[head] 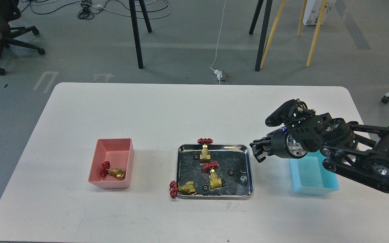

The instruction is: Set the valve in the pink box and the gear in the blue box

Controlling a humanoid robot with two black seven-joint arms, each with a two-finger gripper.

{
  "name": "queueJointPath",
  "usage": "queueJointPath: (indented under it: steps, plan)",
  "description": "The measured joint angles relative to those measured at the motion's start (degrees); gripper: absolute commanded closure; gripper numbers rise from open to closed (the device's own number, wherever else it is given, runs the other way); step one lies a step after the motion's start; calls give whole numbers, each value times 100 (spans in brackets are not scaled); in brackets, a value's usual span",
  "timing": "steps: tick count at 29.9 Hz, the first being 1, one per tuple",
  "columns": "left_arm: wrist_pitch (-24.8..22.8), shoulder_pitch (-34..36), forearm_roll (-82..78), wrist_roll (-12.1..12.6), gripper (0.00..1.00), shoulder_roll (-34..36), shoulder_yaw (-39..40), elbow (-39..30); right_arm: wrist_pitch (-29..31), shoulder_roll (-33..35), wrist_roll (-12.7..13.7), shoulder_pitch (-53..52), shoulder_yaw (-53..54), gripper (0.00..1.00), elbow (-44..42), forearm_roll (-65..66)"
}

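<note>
A: Salmon-pink plastic on my left: the pink box [111, 164] sits on the white surface [147, 111], and one valve [111, 171] lies on its side inside it, red handwheel toward the left wall.

B: And the other valves?

A: Three more, all at the steel tray [214, 195] in the middle. The far valve [205, 150] lies at the back edge, its handwheel over the rim. The middle valve [213, 176] lies on its side near the tray's centre. The near valve [183, 189] lies at the front-left corner with its handwheel hanging out over the rim.

B: Gears?

A: I see small black ones on the tray floor: a gear [230, 172] right of the middle valve, and a second gear [206, 189] near the front, just beside that valve's base. Others are too small for me to be sure of.

B: Where is your right arm?

A: My right gripper [260, 151] hangs between the tray and the blue box [312, 187], pointing left toward the tray. The arm covers the box's far end, so I cannot see all of its inside. The fingers [257, 157] look dark from here; I cannot tell whether they are spread or pressed. My left arm is out of view.
</note>
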State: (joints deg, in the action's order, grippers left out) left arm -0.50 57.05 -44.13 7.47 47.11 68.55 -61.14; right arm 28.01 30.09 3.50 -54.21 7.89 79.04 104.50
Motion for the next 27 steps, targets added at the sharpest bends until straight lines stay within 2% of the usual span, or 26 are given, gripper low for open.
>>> queueJointPath:
  steps: [9, 18, 27]
  plan:
    - [9, 24, 0, 0, 0, -17, 0, 32, 0, -829, 267, 182, -149, 37, -388, 30]
    - [7, 102, 7, 0, 0, -17, -9, 91, 0, -1010, 301, 295, -415, 37, -576, 141]
    - [1, 105, 11, 0, 0, 9, -11, 94, 0, -1187, 335, 387, -449, 46, -810, 167]
